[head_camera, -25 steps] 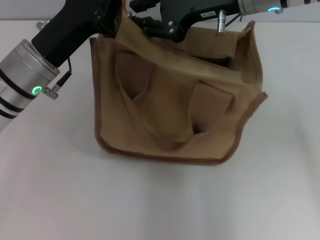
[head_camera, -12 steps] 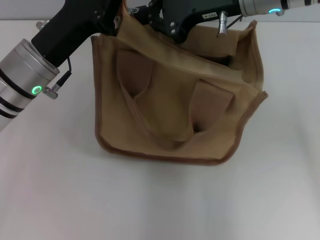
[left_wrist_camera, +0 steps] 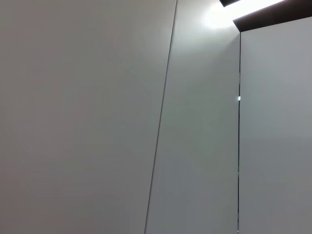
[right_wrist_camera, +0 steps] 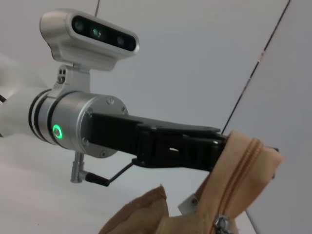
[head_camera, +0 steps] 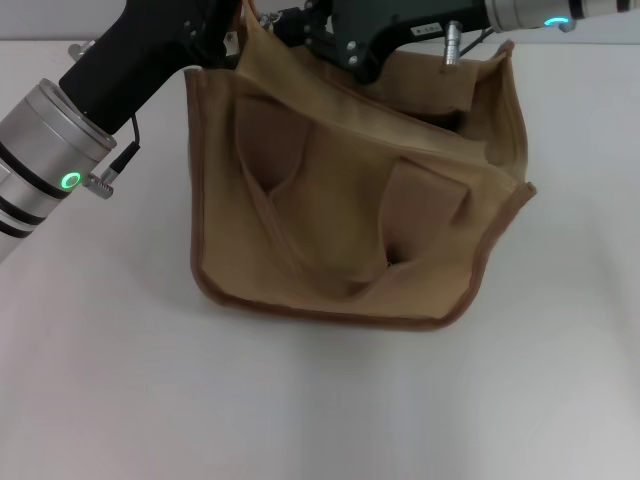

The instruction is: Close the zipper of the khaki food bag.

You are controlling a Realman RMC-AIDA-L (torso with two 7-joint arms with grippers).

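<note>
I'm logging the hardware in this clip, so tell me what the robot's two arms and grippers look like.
Both arms have silver cylindrical wrist sections, the left with a glowing green ring light and the right with a blue one, then black angular gripper bodies. The left gripper is a long black block with a thin black cable looping beneath it and a silver camera housing above its wrist. The right gripper shows small silver screws, a white label and a metal plug.

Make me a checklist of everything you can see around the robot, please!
Surface: white table, bare around the bag.
Job's things: tan bag standing on the table; zipper with silver pull near the held end.
Clutter: nothing seen.
Grippers: left gripper grips the bag's top corner; right gripper at the top edge beside it.
Cables: thin black cable at the left wrist.
Surroundings: pale wall panels.
</note>
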